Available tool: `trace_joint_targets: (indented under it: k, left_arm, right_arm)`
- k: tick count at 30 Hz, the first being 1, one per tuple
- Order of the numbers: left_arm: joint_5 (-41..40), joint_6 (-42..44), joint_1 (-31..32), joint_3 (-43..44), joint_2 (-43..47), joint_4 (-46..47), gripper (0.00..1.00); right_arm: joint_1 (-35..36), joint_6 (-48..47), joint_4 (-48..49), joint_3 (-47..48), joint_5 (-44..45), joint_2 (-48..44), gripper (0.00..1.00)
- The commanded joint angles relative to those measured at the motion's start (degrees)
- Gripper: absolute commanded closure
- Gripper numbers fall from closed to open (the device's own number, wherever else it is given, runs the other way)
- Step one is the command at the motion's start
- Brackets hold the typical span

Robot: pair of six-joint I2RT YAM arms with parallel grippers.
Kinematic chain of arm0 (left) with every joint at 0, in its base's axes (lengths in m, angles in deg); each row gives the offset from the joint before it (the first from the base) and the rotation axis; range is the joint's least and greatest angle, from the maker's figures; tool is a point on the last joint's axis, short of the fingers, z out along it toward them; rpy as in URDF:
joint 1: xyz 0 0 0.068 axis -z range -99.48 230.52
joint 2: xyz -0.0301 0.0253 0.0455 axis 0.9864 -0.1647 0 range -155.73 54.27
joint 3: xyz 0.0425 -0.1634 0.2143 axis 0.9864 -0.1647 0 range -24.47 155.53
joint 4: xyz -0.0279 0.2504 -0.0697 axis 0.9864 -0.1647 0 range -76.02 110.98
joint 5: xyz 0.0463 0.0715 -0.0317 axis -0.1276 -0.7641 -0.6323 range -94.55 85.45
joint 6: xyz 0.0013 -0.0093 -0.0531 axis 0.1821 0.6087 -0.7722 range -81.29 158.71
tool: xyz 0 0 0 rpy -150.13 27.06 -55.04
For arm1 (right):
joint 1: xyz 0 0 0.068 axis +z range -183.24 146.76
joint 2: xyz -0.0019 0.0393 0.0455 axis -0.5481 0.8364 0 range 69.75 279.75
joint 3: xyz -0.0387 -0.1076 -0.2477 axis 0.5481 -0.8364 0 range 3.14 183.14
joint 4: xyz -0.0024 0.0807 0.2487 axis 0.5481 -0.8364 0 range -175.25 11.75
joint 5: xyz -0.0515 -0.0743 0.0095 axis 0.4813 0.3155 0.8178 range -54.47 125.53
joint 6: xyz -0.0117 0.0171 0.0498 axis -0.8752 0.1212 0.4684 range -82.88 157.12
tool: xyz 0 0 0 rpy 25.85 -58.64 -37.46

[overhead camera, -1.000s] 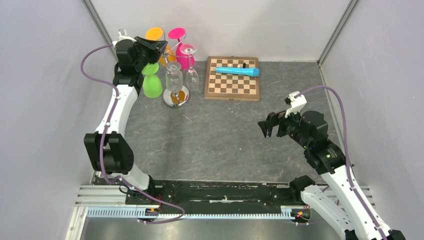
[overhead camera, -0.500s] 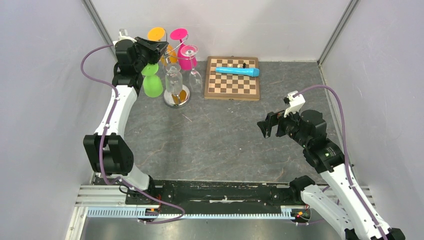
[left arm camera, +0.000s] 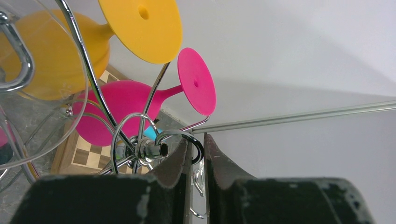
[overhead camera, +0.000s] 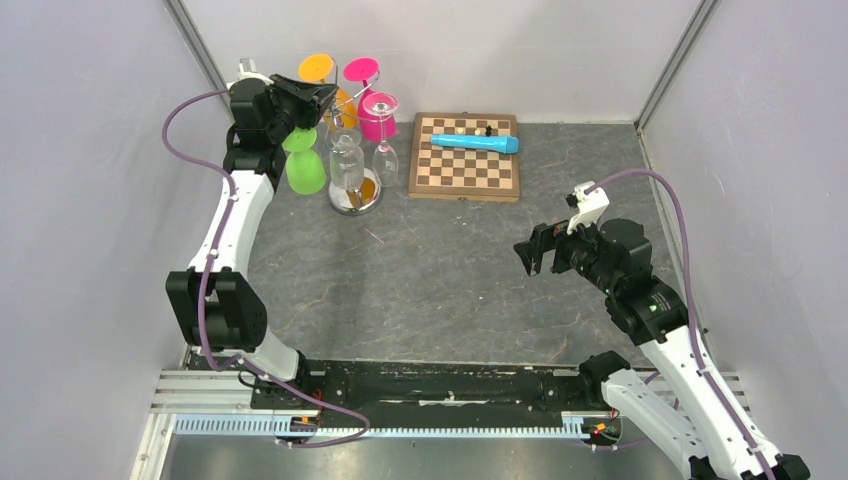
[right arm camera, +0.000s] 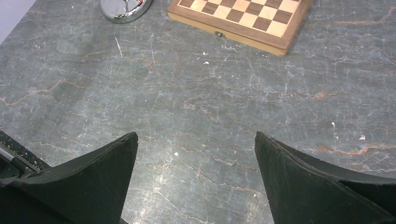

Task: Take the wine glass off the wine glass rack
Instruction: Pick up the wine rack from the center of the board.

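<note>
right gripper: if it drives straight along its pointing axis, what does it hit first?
Probably the table, its bare grey top: the right gripper, open, tilts down at it, short of the chessboard. Depth is unclear.

left arm (overhead camera: pixel 232 215): stretched far forward, wrist high | left gripper (left arm camera: pixel 196 145): jaws almost together, thin gap | right arm (overhead camera: pixel 662 330): bent | right gripper (right arm camera: pixel 196 136): jaws wide apart

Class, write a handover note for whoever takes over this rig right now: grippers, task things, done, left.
Left gripper: nearly shut at the top of the wine glass rack; what it pinches is unclear.
Right gripper: open, empty, above bare table.
Pink wine glass and orange wine glass hang on the rack.
Done: approach only; no glass seen off.
Left: free one glass, lift it clear.
</note>
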Motion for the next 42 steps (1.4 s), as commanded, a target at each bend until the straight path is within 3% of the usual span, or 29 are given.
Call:
trace_joint_targets:
  k: [1,42]
  left_arm:
    - [2.08,-4.57,0.15,7.55,5.68,13.35,0.98]
    - [2.74,-9.14,-3.96,14.48,1.45,14.53,0.98]
  right_arm:
    - [0.13,0.22,1.24,2.63,-0.64,-0.05,0.02]
    - [0.17,1.02,2.0,2.01,-0.53,0.85,0.02]
